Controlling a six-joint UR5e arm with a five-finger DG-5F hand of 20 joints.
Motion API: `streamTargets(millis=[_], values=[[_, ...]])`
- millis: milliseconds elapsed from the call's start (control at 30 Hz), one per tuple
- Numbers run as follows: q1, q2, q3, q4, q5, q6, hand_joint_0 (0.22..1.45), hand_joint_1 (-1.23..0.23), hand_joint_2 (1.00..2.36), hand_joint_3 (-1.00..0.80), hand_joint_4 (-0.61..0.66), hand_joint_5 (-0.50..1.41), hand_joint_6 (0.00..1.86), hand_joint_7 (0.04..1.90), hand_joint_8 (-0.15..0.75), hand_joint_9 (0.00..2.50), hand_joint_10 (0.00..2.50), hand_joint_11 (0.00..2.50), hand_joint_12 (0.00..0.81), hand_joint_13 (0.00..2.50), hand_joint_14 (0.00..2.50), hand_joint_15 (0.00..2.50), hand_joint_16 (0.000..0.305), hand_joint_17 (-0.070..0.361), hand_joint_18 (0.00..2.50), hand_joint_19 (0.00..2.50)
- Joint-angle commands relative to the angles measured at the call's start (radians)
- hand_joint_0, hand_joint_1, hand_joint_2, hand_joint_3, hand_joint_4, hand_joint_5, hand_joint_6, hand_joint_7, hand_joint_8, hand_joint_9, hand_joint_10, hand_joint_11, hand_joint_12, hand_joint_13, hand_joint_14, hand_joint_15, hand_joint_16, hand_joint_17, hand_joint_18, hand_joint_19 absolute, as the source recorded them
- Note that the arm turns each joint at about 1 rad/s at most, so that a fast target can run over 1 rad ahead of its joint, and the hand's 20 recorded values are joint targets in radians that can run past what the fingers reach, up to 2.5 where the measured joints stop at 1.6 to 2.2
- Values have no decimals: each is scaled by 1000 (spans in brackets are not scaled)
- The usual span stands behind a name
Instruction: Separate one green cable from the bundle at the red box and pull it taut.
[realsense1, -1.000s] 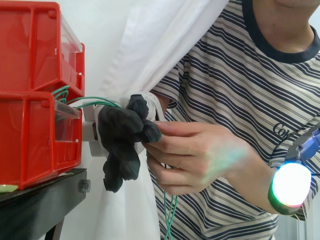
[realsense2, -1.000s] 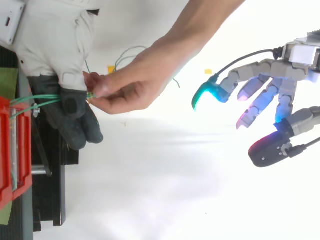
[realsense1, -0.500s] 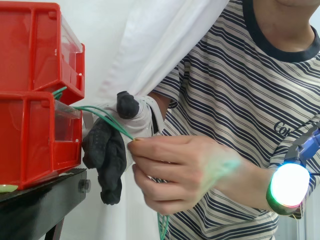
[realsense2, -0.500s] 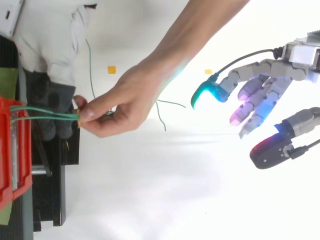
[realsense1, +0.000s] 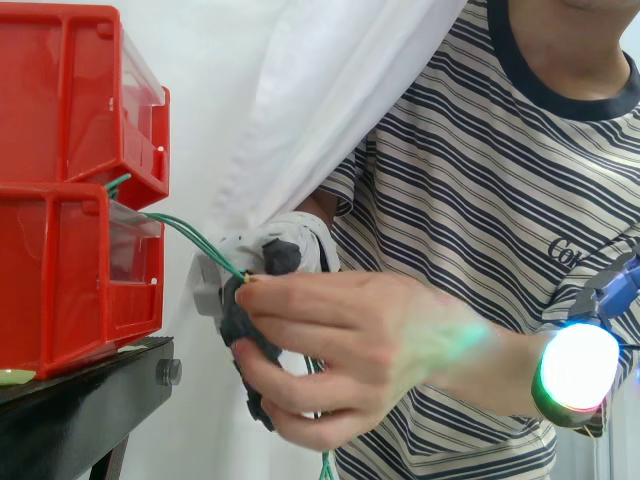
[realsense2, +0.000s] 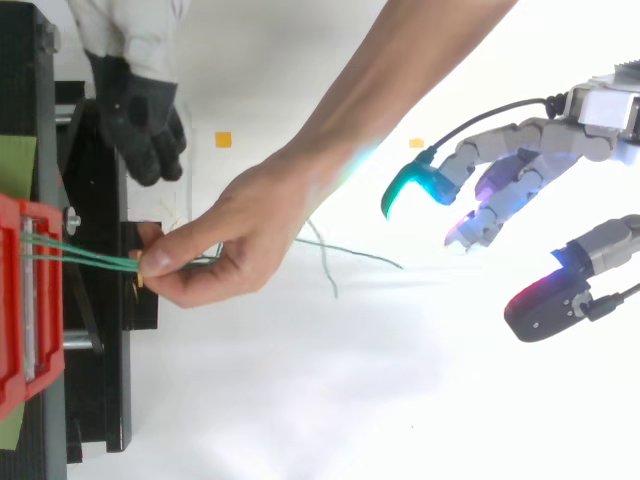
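Well apart from the fingers — relaxed, empty — green cables in a person's hand.

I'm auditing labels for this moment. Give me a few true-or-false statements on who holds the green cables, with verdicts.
1. The robot's hand grips the green cables. False: it is open, well apart from them, holding nothing.
2. A person's bare hand pinches the cables. True.
3. The gloved hand holds the cables too. False: seen from above, it is apart from them.
4. The cables run from the red box to the bare hand. True.
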Motion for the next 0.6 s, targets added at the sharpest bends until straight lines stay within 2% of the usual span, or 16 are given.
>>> streamTargets(millis=[0, 567], values=[[1, 0, -1, 1, 0, 0, 583, -628, 1000, -500, 274, -192, 501, 644, 270, 978, 2, 95, 310, 912, 9, 248, 28, 62, 768, 591], [1, 0, 0, -1, 0, 0, 584, -619, 1000, -500, 288, -177, 502, 665, 274, 1063, 5, 159, 332, 1005, 12, 320, 33, 74, 836, 674]])
